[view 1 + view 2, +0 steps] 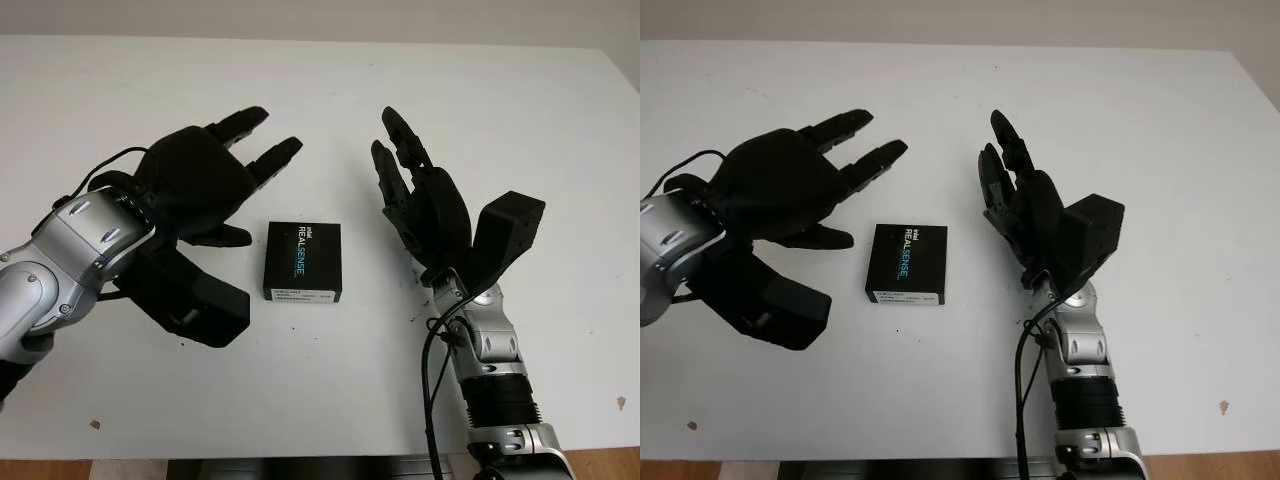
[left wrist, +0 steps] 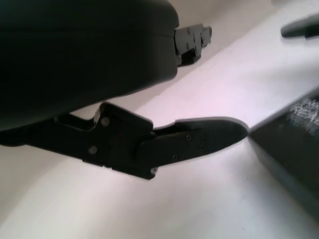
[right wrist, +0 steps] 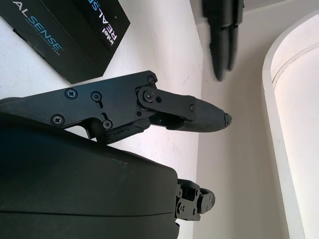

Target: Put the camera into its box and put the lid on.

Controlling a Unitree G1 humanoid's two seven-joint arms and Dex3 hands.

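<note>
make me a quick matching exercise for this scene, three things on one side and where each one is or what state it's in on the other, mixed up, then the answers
Things:
1. black box
2. left hand
3. right hand

Places or states:
A. open, on the side of the box nearer the table's right edge, holding nothing
B. lying closed on the white table, between the two hands
C. open, on the box's other side, thumb tip close to the box

Pairs: 1-B, 2-C, 3-A
</note>
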